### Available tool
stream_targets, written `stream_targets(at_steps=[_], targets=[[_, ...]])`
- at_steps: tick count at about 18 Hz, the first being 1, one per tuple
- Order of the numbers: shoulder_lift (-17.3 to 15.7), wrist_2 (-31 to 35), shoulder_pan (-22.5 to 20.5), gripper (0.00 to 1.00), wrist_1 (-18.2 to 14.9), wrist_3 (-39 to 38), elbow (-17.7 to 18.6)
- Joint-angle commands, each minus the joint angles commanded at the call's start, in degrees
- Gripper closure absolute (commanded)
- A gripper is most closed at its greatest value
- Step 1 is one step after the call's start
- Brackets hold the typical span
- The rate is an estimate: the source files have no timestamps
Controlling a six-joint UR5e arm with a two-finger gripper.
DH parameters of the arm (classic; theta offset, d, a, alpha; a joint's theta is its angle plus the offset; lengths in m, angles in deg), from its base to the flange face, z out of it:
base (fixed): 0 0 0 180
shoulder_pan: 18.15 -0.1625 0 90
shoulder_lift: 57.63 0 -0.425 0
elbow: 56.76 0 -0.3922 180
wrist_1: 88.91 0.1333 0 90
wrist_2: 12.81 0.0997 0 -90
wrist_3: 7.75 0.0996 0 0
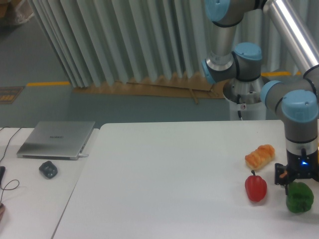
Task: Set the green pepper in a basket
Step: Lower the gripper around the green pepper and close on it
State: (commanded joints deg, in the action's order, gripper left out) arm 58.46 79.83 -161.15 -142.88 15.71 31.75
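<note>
the green pepper (299,197) sits on the white worktop (169,184), close to the right edge, just beside the red pepper (255,187). the claw (298,182) is still well above it. i cannot tell if the claw is open or closed, but it does not have hold of the pepper yet. the pepper looks like it is not lifted. i see no basket anywhere, so nearly all the job looks left to do.
</note>
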Motion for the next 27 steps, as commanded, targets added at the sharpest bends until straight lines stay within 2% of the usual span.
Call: stream_targets(at_steps=[20,21,22,27], targets=[[1.41,0.18,-1.32,0.00,-0.17,7.12,0.44],[1.41,0.18,-1.23,0.03,-0.17,7.21,0.44],[1.41,0.18,-1.23,0.14,-0.17,7.21,0.44],[1.24,0.18,-1.06,0.47,-0.17,7.30,0.79]])
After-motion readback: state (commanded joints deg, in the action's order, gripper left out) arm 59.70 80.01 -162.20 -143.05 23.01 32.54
